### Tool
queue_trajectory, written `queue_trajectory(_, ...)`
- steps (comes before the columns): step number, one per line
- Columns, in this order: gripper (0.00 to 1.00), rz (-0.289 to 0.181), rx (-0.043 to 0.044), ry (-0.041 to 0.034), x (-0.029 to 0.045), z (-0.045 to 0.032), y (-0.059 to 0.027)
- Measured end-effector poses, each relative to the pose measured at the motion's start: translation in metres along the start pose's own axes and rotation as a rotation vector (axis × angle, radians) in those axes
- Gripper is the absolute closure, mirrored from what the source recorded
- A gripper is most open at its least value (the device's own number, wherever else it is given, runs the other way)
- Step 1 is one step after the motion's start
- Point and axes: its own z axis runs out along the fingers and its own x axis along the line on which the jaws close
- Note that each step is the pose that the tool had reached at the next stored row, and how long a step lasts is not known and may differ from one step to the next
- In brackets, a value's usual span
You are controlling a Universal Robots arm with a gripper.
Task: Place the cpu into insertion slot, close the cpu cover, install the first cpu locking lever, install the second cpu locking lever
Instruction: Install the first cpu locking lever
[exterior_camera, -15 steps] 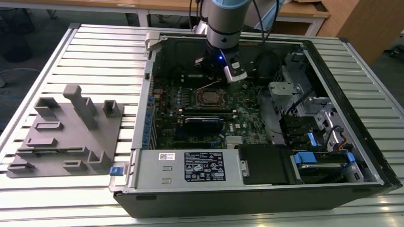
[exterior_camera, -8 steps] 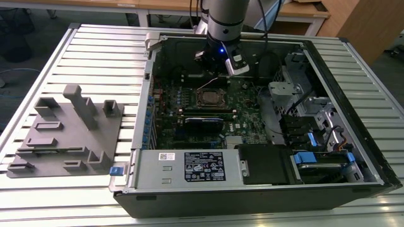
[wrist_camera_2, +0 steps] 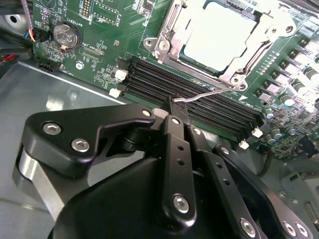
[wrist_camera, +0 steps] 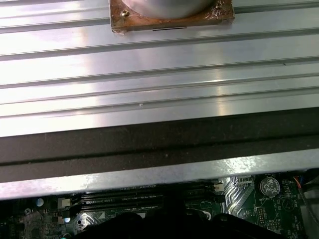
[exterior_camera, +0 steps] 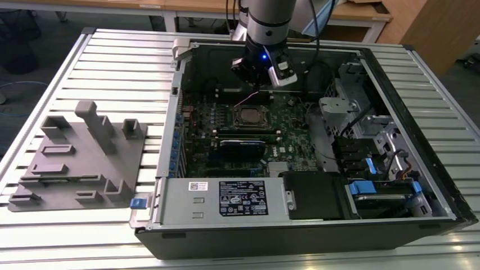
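Note:
The cpu (wrist_camera_2: 219,35) lies flat in the insertion slot (exterior_camera: 250,116), its pale metal top showing through the cpu cover (wrist_camera_2: 172,30), which lies closed over it. A thin wire locking lever (wrist_camera_2: 209,93) runs from the socket's corner out over the memory slots. My gripper (wrist_camera_2: 177,102) is shut on that lever's hooked end. In the exterior view the gripper (exterior_camera: 259,85) hangs inside the open computer case, just behind the socket. Which of the two levers this is cannot be told.
Long black memory slots (wrist_camera_2: 199,94) and a coin battery (wrist_camera_2: 66,35) lie beside the socket. A grey slotted fixture (exterior_camera: 78,157) sits at the exterior view's left. The power supply (exterior_camera: 225,197) and drive bays (exterior_camera: 375,169) crowd the case's near and right sides.

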Motion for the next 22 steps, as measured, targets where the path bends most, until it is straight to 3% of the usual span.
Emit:
queue_trajectory(8,0.90,0.000,-0.0001,0.0000,0.0003,0.0002,0.0015)
queue_trajectory(14,0.90,0.001,-0.0174,0.0019,0.0003,-0.0037,0.0030)
queue_trajectory(22,0.90,0.000,-0.0205,-0.0023,0.0039,-0.0071,0.0005)
